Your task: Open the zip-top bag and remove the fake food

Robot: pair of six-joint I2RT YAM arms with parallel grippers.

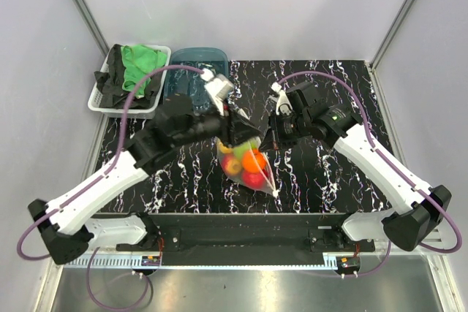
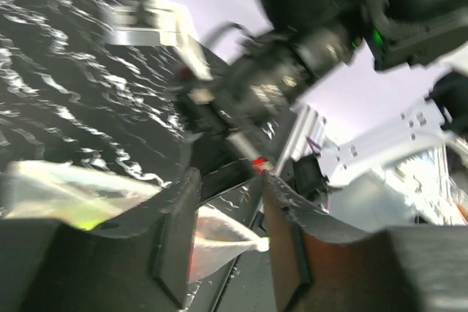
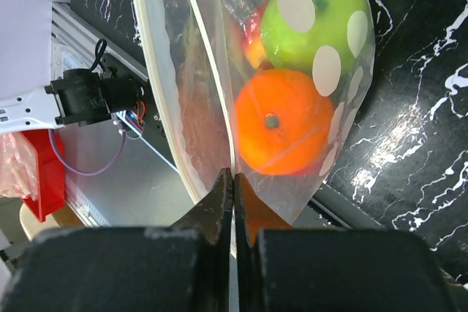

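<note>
The zip-top bag (image 1: pixel 248 164), clear with white dots, is at the middle of the black marbled table and holds the fake food. An orange fruit (image 1: pixel 254 160), a red one (image 1: pixel 254 178) and a lime green one (image 1: pixel 242 150) show through it. In the right wrist view the orange fruit (image 3: pixel 281 122) and lime green fruit (image 3: pixel 311 23) fill the bag (image 3: pixel 205 93). My right gripper (image 3: pixel 234 180) is shut on a thin edge of the bag. My left gripper (image 2: pixel 228 235) is open, with nothing between its fingers (image 2: pixel 175 231).
A teal plastic tub (image 1: pixel 199 58) stands at the table's back edge. To its left a white basket (image 1: pixel 99 100) holds a green cloth (image 1: pixel 140 62) and a black cloth (image 1: pixel 113 82). Both arms meet over the table's middle.
</note>
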